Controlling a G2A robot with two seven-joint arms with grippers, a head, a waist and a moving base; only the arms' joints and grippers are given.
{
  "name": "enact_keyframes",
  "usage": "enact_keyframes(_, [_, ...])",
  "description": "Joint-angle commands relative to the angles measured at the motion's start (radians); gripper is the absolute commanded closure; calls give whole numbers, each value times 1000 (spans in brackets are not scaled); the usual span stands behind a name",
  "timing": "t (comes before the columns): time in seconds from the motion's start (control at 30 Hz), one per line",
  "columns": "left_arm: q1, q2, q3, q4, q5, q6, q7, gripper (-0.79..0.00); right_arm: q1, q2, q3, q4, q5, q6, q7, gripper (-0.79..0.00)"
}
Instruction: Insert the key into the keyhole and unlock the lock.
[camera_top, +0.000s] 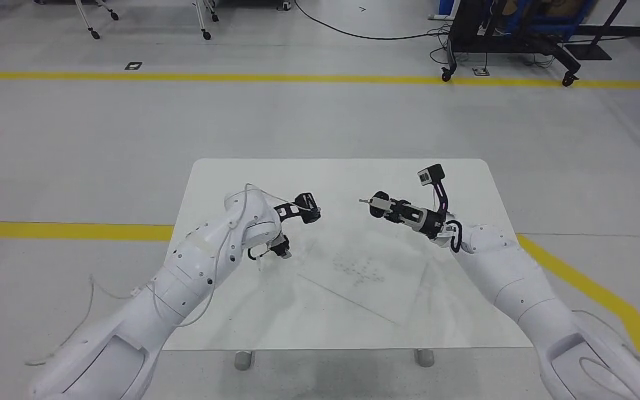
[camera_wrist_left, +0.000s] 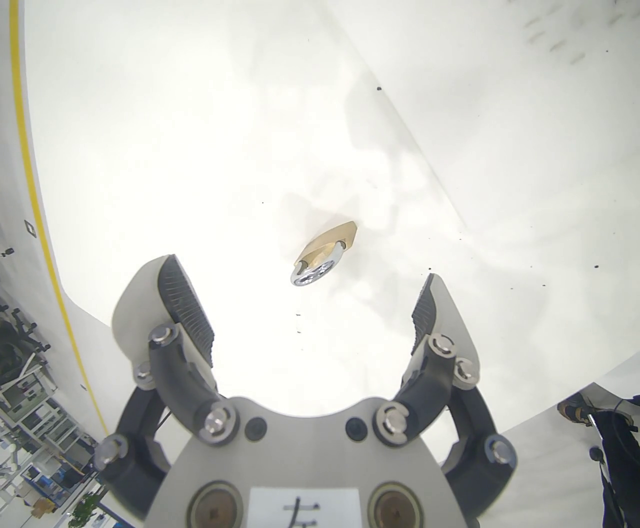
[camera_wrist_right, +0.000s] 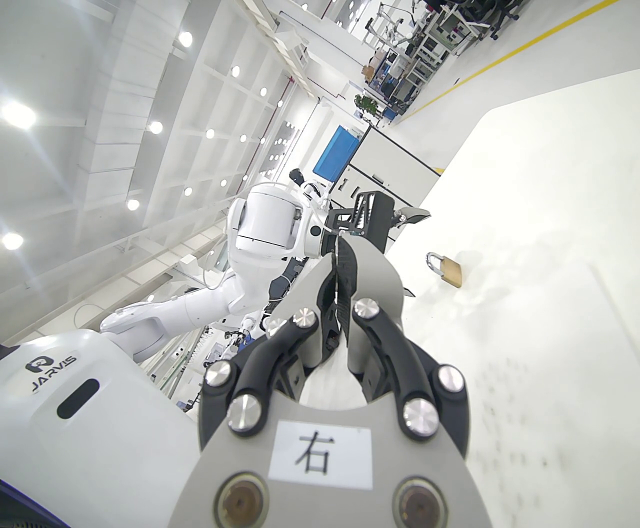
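left wrist view: left gripper (camera_wrist_left: 300, 295) spread wide over a brass padlock with silver shackle (camera_wrist_left: 324, 255).
right gripper (camera_wrist_right: 344, 252) pinched closed on a thin silver key (camera_top: 363, 201).

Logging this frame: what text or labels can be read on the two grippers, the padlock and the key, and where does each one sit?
"右": on the white label at the base of the right gripper, clear.
"左": on the matching label at the base of the left gripper; its lower part is cut off at the picture's edge.
Padlock: no print can be made out.
Key: too small to tell.
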Motion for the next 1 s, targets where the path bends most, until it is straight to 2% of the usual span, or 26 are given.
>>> enact_keyframes(0.0, [0, 0, 0, 0, 0, 0, 0, -785, 0, 0, 0, 0, 0, 0, 0, 0])
enact_keyframes(0.07, [19, 4, -17, 14, -8, -14, 92, -785, 0, 0, 0, 0, 0, 0, 0, 0])
enact_keyframes(0.23, [22, 19, -42, 52, 9, -160, 224, -785, 0, 0, 0, 0, 0, 0, 0, 0])
enact_keyframes(0.57, [6, 19, -33, 108, 42, -230, 239, -785, 0, 0, 0, 0, 0, 0, 0, 0])
enact_keyframes(0.73, [-6, 15, -18, 129, 43, -274, 232, -634, 0, 0, 0, 0, 0, 0, 0, 0])
enact_keyframes(0.8, [-9, 12, -12, 137, 39, -277, 231, -610, 0, 0, 0, 0, 0, 0, 0, 0])
enact_keyframes(0.87, [-13, 9, -8, 146, 36, -276, 229, -523, 0, 0, 0, 0, 0, 0, 0, 0])
enact_keyframes(0.97, [-19, 5, -2, 156, 36, -275, 228, -434, 0, 0, 0, 0, 0, 0, 0, 0])
